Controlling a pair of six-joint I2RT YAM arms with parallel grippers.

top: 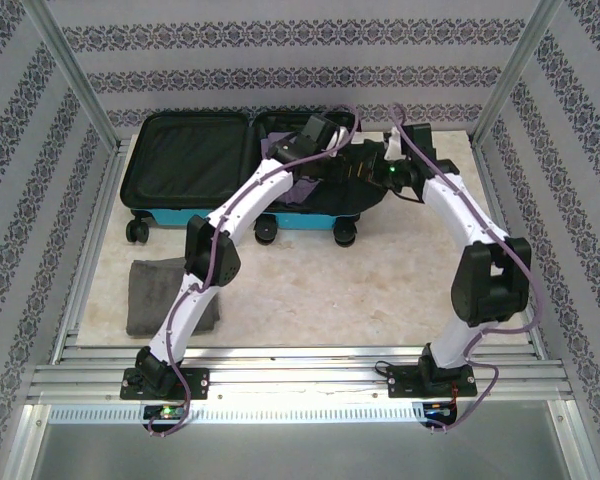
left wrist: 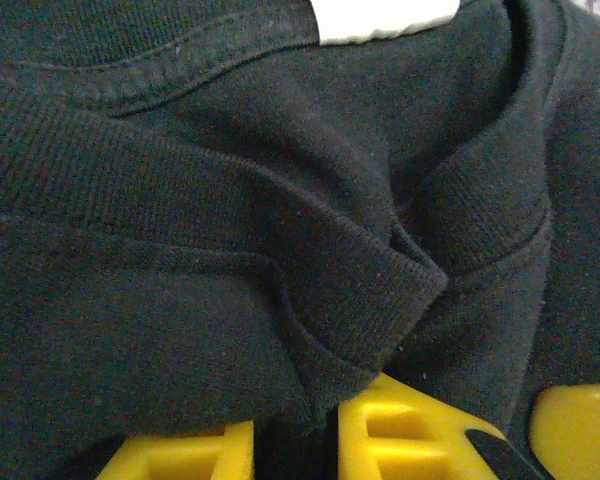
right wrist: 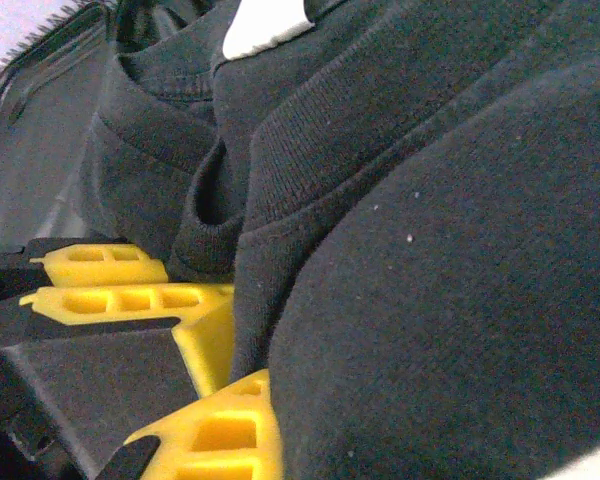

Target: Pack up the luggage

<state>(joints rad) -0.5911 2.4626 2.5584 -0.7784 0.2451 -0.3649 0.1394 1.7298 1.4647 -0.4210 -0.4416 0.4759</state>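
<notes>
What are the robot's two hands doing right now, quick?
Left gripper: closed, pinching the black shirt.
Right gripper: closed, pinching the same black shirt.

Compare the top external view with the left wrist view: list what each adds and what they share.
Top external: the open turquoise suitcase at the far side of the table, a folded grey cloth lying near the left arm, and that arm and the right arm reaching into the case's right half. Left wrist: a ribbed collar and white tag up close, with the left gripper pinching a fold. Shared: the black shirt.
</notes>
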